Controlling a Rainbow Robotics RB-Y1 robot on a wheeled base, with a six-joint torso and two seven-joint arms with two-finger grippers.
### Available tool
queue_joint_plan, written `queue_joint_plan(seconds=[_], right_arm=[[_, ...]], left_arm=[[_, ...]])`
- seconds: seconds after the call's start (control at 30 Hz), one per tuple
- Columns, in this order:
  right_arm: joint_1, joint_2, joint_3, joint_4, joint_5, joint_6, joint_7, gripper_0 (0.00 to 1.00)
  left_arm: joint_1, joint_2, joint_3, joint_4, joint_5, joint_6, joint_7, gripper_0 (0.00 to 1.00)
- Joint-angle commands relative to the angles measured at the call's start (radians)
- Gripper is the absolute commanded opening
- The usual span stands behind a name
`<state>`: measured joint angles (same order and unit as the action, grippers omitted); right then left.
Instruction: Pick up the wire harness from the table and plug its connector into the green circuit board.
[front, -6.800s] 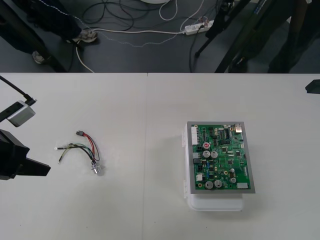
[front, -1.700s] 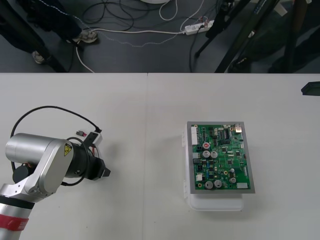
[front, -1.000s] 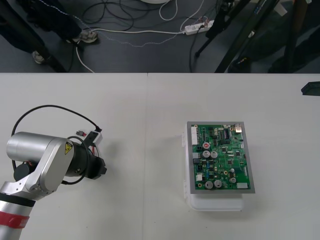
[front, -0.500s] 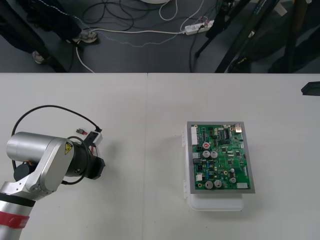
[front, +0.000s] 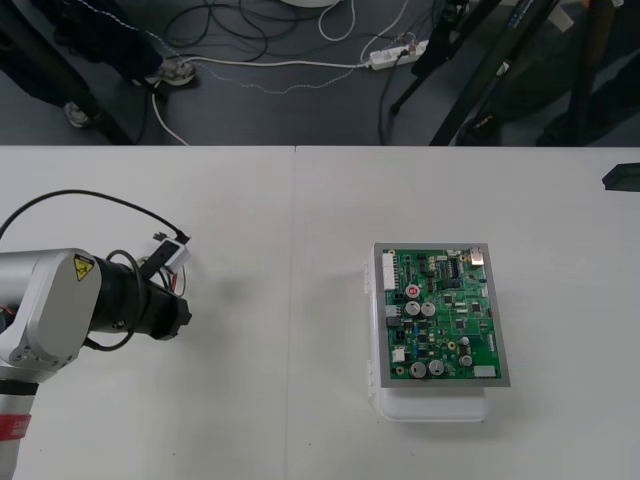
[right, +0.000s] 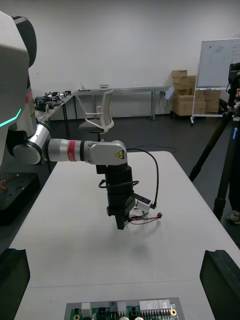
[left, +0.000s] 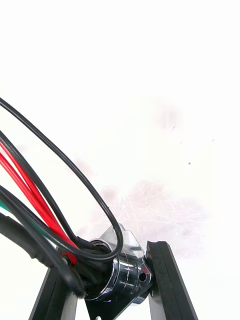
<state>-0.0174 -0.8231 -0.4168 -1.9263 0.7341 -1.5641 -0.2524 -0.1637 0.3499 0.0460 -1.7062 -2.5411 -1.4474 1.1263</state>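
My left gripper (front: 178, 316) is at the table's left side, shut on the harness's round metal socket (left: 124, 274). The socket sits between the two black fingers (left: 167, 285). Red, black and green wires (left: 35, 200) loop away from the socket. Seen from the right wrist, the left gripper (right: 120, 224) points down just above the table, and the wires trail beside it to the small black plug (right: 159, 215). The green circuit board (front: 440, 315) lies on its white base (front: 430, 408) right of centre, far from the harness. My right gripper (right: 117, 256) stands open, apart from both.
The right arm's dark tip (front: 622, 178) waits at the table's right edge. The near edge of the board (right: 125, 310) lies just in front of the right gripper. Bare table lies between the left gripper and the board. Cables cross the dark floor beyond the far edge.
The left gripper has closed on the socket, then the arm has moved left and risen, taking the harness with it. The right arm has not moved.
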Motion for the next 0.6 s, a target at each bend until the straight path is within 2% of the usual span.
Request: queue_joint_plan(seconds=[0.03, 0.27, 0.6], right_arm=[[-0.022, 0.007, 0.013, 0.0, 0.002, -0.007, 0.032, 1.0], [-0.022, 0.007, 0.013, 0.0, 0.002, -0.007, 0.032, 1.0], [-0.022, 0.007, 0.013, 0.0, 0.002, -0.007, 0.032, 1.0]], left_arm=[[-0.034, 0.029, 0.034, -0.121, 0.051, -0.111, 0.023, 0.0], [-0.039, 0.129, 0.12, -0.236, 0.266, -0.123, 0.024, 0.0], [-0.054, 0.27, 0.21, -0.27, 0.619, -0.123, 0.026, 0.0]])
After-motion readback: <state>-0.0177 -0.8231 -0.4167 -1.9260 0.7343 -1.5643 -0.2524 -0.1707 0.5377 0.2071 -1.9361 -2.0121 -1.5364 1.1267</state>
